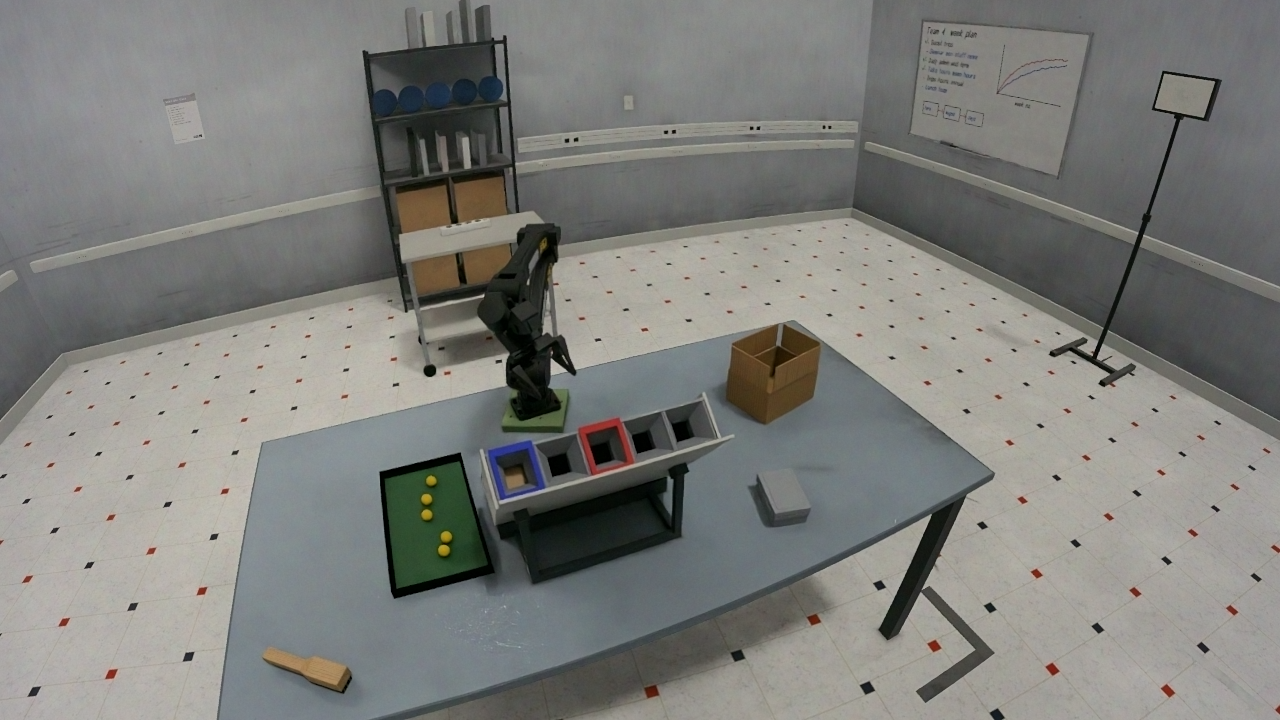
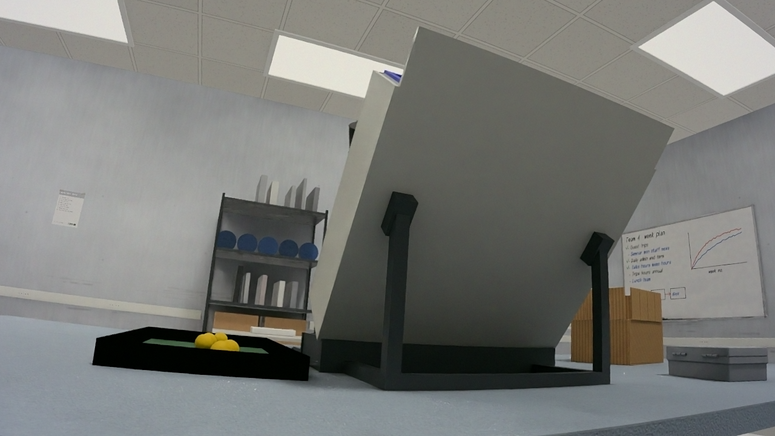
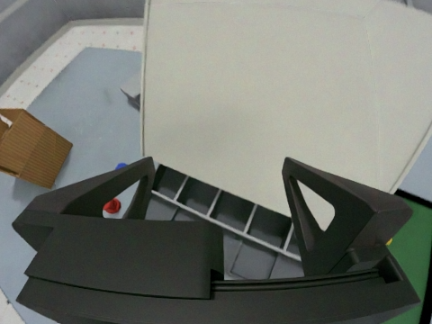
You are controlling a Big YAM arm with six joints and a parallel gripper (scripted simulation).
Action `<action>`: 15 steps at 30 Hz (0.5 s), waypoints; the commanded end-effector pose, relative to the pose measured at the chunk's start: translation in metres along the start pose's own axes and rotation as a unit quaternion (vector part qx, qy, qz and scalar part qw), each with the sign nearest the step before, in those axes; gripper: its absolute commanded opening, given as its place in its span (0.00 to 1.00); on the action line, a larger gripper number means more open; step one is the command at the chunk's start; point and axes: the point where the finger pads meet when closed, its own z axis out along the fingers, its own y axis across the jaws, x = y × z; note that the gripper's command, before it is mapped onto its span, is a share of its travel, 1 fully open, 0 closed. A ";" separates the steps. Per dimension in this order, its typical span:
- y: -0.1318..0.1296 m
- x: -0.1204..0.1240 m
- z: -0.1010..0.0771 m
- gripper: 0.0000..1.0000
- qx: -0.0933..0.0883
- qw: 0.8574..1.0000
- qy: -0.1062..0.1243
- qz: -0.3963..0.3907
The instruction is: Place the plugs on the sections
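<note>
My gripper (image 1: 559, 353) (image 3: 218, 164) is open and empty. It hangs behind the funnel stand and looks down its white sloped cover (image 3: 270, 90) (image 2: 487, 217). Below the cover lies a row of grey divided sections (image 3: 225, 211) with flat parts (image 3: 252, 258) nearer to me. A red plug (image 3: 112, 206) and a blue plug (image 3: 121, 166) stand on the table left of the sections. The blue-banded funnel (image 1: 514, 470) and the red-banded funnel (image 1: 605, 445) sit in the top row. Several yellow marbles (image 1: 434, 514) (image 2: 217, 342) lie in the black-rimmed green tray (image 1: 387, 528) (image 2: 189, 360).
A cardboard box (image 1: 773, 371) (image 2: 617, 325) (image 3: 29, 148) stands at the table's far right. A grey box (image 1: 782, 497) (image 2: 715, 360) lies right of the stand. A wooden block (image 1: 307, 668) lies at the front left corner. The arm's base (image 1: 535, 411) is behind the stand.
</note>
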 end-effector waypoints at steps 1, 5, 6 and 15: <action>0.003 -0.020 -0.006 1.00 0.004 1.000 0.023 -0.008; 0.002 -0.011 -0.003 1.00 0.025 0.997 0.071 0.026; 0.002 -0.009 -0.003 1.00 0.030 0.996 0.083 0.034; 0.001 0.005 0.001 1.00 0.063 0.980 0.177 0.073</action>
